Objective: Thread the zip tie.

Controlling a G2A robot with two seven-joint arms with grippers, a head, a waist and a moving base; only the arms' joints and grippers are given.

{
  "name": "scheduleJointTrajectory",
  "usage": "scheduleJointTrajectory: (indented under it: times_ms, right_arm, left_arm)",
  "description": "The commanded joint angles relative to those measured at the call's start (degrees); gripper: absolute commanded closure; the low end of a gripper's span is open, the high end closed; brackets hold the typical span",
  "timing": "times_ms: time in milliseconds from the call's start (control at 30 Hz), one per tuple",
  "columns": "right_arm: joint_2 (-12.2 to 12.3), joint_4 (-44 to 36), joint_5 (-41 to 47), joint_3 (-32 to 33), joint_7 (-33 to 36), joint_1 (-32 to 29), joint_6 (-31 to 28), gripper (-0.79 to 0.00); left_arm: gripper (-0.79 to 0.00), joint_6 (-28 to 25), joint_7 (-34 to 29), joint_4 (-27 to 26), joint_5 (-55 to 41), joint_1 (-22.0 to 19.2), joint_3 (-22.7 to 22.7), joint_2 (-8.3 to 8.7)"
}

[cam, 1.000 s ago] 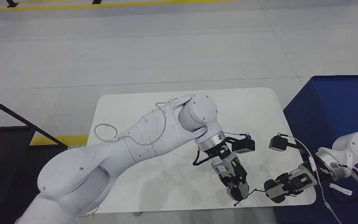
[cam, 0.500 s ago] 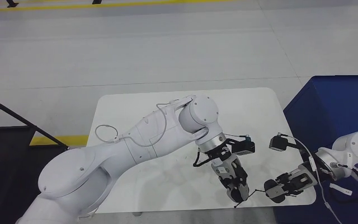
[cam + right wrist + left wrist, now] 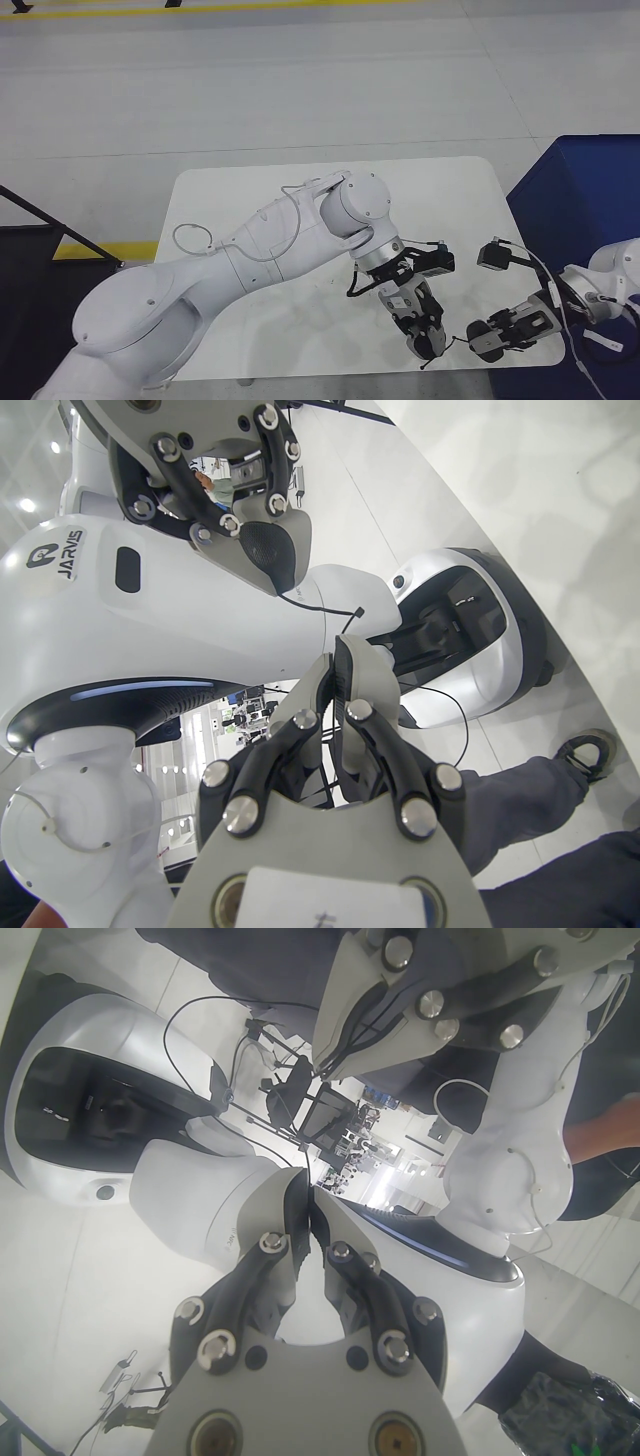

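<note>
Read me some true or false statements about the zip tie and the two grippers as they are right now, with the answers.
1. The left gripper is shut on the zip tie. True.
2. The zip tie lies flat on the table. False: it is held up between the two grippers.
3. The right gripper is wide open. False: its fingers are shut, with the zip tie at their tips.
4. The zip tie is black. True.
5. The grippers are at the table's far edge. False: in the top view they are close together by the near edge.
</note>
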Motion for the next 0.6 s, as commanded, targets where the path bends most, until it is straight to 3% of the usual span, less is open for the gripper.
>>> scheduleJointTrajectory:
  times_ms: [0, 567]
  right_arm:
    - [-0.2, 0.1, 0.1, 0.2, 0.2, -0.3, -0.3, 0.000]
    - [-0.5, 1.3, 0.3, 1.1, -0.6, -0.6, 1.1, 0.000]
  left_arm:
    - [0.000, 0.0, 0.0, 0.2, 0.0, 0.0, 0.0, -0.05]
    - [0.000, -2.9, 0.0, -0.5, -0.6, -1.7, 0.0, 1.00]
